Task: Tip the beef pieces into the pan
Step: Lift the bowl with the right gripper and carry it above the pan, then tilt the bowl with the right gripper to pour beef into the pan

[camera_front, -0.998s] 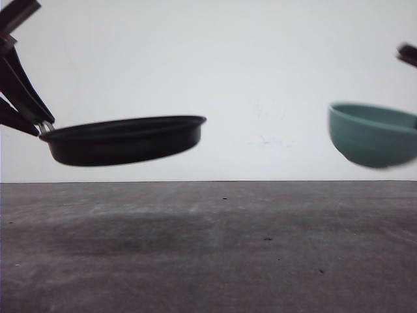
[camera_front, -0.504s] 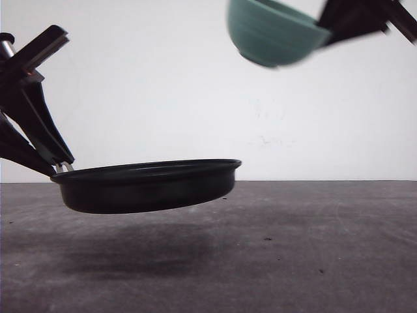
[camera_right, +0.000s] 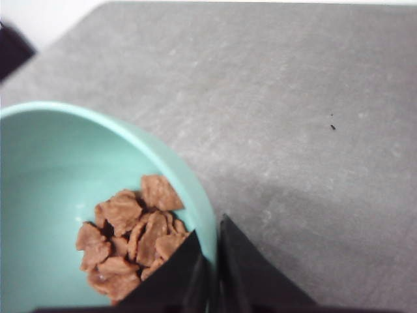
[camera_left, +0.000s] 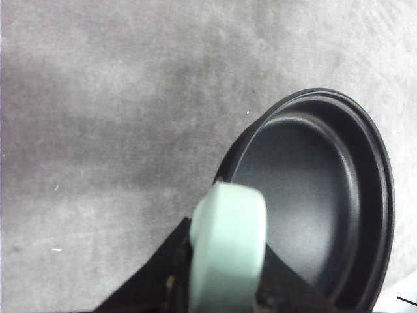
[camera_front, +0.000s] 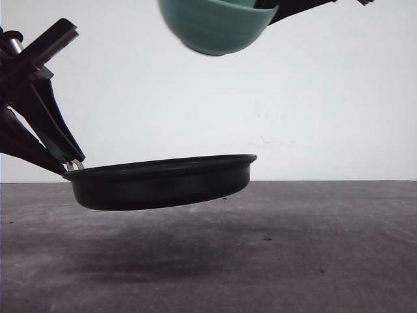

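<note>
Seen from the front: a shallow black pan (camera_front: 163, 182) held in the air above a grey table (camera_front: 293, 254), tilted slightly, far rim a little higher, casting a soft shadow on the surface below. At the left edge, the left gripper (camera_front: 68, 162) clamped on the pan's handle end, dark fingers angling down to the thin metal neck. Near the top of the frame, a teal bowl (camera_front: 215, 26) raised well above the pan, over its right part and reaching past the right rim, gripped at its rim by the right gripper (camera_front: 267, 8).

From the left wrist: pale mint-green handle (camera_left: 228, 254) pinched between the black fingers (camera_left: 153, 280), with the pan's bare black inside (camera_left: 306, 195) beyond it, over the grey table.

From the right wrist: right gripper (camera_right: 212, 270) closed on the bowl's rim (camera_right: 176, 169), one finger inside, one outside. Beef pieces (camera_right: 133, 238) heaped in the bowl, reddish-brown chunks piled against the wall just beside the inner finger.
</note>
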{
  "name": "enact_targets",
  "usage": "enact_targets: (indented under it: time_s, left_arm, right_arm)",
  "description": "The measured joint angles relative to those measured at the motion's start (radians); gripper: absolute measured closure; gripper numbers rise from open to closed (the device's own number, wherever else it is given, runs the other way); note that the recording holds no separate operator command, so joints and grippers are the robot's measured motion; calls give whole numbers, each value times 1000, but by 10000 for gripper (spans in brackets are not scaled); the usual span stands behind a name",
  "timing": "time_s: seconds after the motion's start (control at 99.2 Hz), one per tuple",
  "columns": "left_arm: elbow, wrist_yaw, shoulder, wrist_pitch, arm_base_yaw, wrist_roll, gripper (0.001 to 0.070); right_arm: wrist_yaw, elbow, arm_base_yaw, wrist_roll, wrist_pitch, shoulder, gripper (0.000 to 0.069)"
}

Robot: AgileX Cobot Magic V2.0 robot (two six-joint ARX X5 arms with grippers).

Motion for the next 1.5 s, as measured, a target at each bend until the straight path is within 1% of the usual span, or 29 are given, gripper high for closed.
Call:
enact_targets:
  time_s: [0.131,0.222,0.434,0.736,0.887,1.029,1.099,1.2,1.372,1.503]
  left_arm:
    - [0,-1,0,0,-1,-2,657]
    - [0,-2,0,0,-2,-3,657]
    - [0,-5,0,0,-2,-3,657]
    - [0,-8,0,0,-2,-2,657]
    - [0,-10,0,0,-2,-2,657]
    - [0,-13,0,0,-2,0,657]
    - [0,-13,0,0,-2,1,657]
    - [0,-13,0,0,-2,1,657]
    - [0,-13,0,-9,-2,1,657]
    - [0,-13,0,-12,-2,1,657]
  right_arm:
    - [74,0,65,-35,14,35,678]
    - [162,0,116,-73,14,73,678]
    - [328,0,206,-151,29,144,678]
    - [489,0,264,-263,128,172,678]
    - [518,0,269,-323,142,196,678]
    - [578,0,277,-368,146,223,678]
    - [585,0,283,-390,150,235,678]
    - [607,0,297,-424,189,250,679]
    - [617,0,322,-529,257,270,679]
    - [637,0,332,-614,269,279,679]
